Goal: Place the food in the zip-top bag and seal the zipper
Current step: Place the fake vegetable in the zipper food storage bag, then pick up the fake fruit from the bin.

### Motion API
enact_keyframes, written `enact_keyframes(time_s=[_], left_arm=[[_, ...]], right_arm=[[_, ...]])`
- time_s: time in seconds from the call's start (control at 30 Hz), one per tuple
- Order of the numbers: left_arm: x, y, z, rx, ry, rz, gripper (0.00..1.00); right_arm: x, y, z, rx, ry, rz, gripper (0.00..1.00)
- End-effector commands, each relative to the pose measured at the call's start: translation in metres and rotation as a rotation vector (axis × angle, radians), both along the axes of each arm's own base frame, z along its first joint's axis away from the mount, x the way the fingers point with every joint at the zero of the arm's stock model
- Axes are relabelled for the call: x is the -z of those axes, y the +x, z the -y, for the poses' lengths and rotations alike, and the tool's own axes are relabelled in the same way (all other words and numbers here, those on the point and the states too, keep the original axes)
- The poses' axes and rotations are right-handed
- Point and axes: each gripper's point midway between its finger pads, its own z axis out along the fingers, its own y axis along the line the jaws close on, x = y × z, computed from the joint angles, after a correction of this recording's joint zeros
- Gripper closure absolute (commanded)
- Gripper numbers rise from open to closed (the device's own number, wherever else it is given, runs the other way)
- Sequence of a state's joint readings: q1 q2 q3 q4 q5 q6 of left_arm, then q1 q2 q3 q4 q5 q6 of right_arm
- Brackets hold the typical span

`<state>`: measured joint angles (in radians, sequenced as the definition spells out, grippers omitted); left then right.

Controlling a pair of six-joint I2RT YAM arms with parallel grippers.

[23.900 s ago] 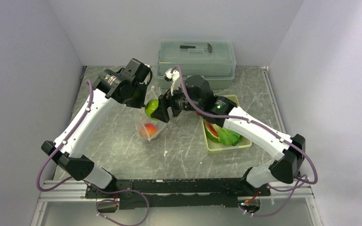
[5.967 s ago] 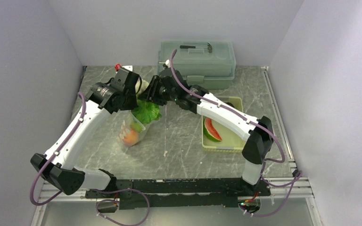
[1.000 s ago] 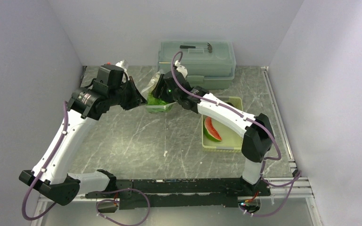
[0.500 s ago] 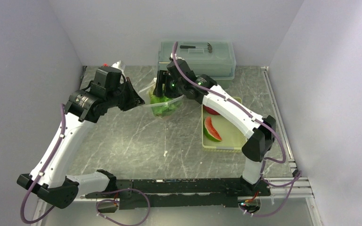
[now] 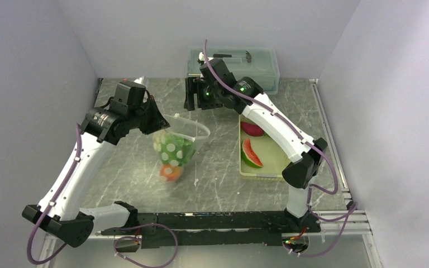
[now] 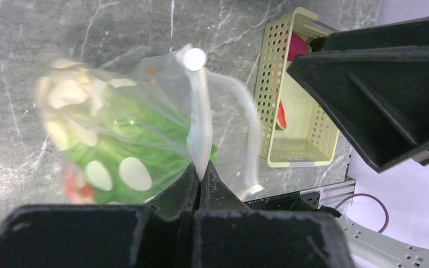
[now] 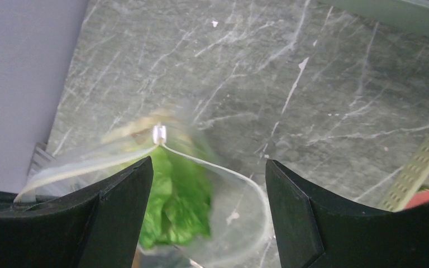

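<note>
Top external view: my left gripper (image 5: pixel 155 120) is closed on the left end of the zip-top bag (image 5: pixel 177 146), pinching its mouth edge, and the pouch hangs from it over the left-centre of the table (image 5: pixel 218 167). The mouth gapes to the right. Inside the pouch are the lettuce (image 5: pixel 174 149) and, at the bottom, the orange-red round fruit (image 5: pixel 170 172), which is blurred. I cannot tell whether the bag's bottom touches the table. My right gripper (image 5: pixel 196 101) is above and beyond the bag, near the grey-green box (image 5: pixel 257 62), jaws spread and holding nothing. The watermelon slice (image 5: pixel 249 153) and the magenta root (image 5: pixel 252 128) lie in the perforated tray (image 5: pixel 271 170) at the right. Left wrist view: the jaws meet on the zipper (image 6: pixel 199 131), with the dotted pouch to their left and the tray beyond it on the right. Right wrist view: both fingers (image 7: pixel 124 209) stand wide apart, clear of the bag. The open mouth and the green leaf lie below the gap between them.
</note>
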<state>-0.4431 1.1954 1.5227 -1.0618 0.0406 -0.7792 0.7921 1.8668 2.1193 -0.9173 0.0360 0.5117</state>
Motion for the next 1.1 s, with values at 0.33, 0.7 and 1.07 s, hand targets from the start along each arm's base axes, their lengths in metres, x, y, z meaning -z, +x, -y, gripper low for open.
enact_keyframes(time_s=[0.33, 0.7, 1.07], left_arm=[[-0.009, 0.005, -0.002, 0.008, -0.015, 0.045, 1.00], [-0.008, 0.008, 0.004, 0.029, -0.033, 0.037, 1.00], [-0.008, 0.004, 0.001, 0.021, -0.035, 0.030, 1.00]], right_arm=[[0.008, -0.027, 0.012, -0.142, -0.051, -0.030, 0.24], [0.045, -0.044, 0.032, -0.152, -0.037, -0.100, 0.33], [0.080, -0.066, -0.003, -0.225, 0.134, -0.254, 0.46]])
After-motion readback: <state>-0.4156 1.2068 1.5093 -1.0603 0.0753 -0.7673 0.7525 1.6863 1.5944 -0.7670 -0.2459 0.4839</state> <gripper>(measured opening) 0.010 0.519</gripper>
